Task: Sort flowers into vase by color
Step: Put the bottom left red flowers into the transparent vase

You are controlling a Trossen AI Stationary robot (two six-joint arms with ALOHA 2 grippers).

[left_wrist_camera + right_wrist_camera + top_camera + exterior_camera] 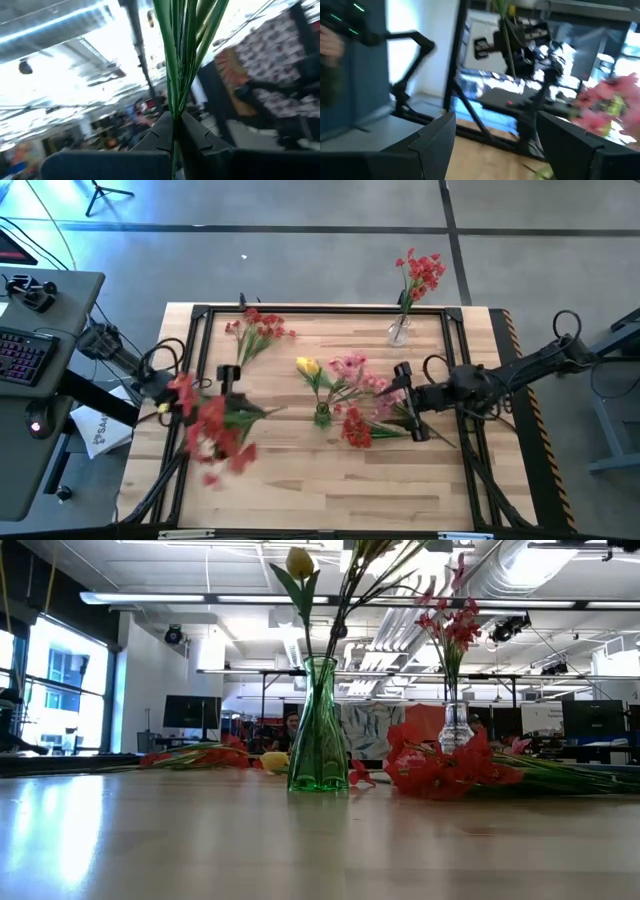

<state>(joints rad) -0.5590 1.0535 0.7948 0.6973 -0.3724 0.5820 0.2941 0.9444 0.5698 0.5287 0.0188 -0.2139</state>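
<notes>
My left gripper (170, 395) is over the table's left side, shut on a bunch of red flowers (212, 430) that shows blurred. My right gripper (408, 402) hangs open right of centre, with nothing between its fingers (495, 150). A green vase (322, 415) at the centre holds a yellow bloom (300, 562) and pink flowers (350, 368). At the far edge, a clear vase (399, 332) holds red flowers (422, 272). More red flowers (258, 330) lie at the far left. Red and pink ones (358, 428) lie beside the green vase. My left gripper pinches several thin green stems (176, 107) of the red bunch between its two fingers (200, 135). The stems run on past the fingertips as a tight sheaf. In the high view the bunch is lifted clear of the table, its red blooms (212, 442) toward the table's near side.
A black frame (320, 310) runs round the wooden table top (330, 480). A keyboard and desk (30, 350) stand beyond the left edge. Bare wood lies along the near edge. A yellow bloom (275, 761) lies on the table left of the green vase.
</notes>
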